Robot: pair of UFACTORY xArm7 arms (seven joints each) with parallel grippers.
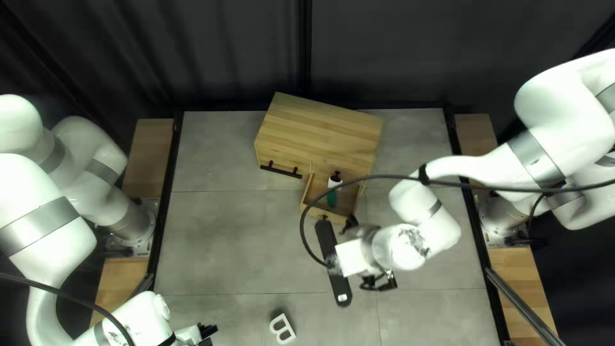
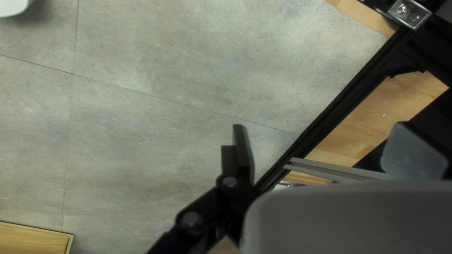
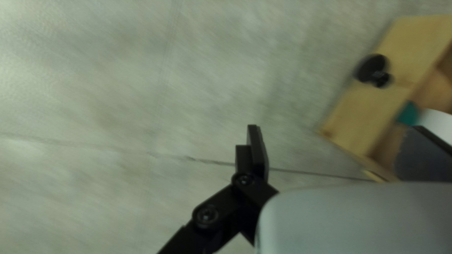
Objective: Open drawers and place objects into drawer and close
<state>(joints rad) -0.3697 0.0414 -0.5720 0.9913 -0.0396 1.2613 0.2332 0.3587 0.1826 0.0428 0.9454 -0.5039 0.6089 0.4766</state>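
Presently the right claw (image 1: 364, 251) is over the counter (image 1: 230, 243), just in front of the open drawer (image 1: 315, 192). Its fingers are spread, with nothing pinched between them. Right arm (image 1: 538, 154): elbow raised at the right, forearm reaching inward, wrist folded down. Left claw (image 1: 206, 333): over the near left part of the counter, fingers likewise spread, nothing held. Left arm (image 1: 45, 224): bent down from the left, forearm running along the near edge.

A bottle (image 1: 332, 197) is inside the open drawer, teal end nearer the drawer's front, white part and black top nearer the cabinet (image 1: 327, 128). Whether it lies or stands, I cannot tell. Beside the open drawer, the closed drawer (image 1: 275, 157) bears a black bar handle (image 1: 280, 170).

Views compared: only the top left view shows the white letter B (image 1: 282, 329), on the counter between the left claw and a long black bar (image 1: 341, 291); whether that bar is mounted on the right wrist, I cannot tell. The right wrist view adds a blurred black fitting (image 3: 373, 70) on the open drawer's front, and shows the bottle's teal and white parts. The left wrist view adds a cut-off white rounded thing (image 2: 12, 6), identity unclear.
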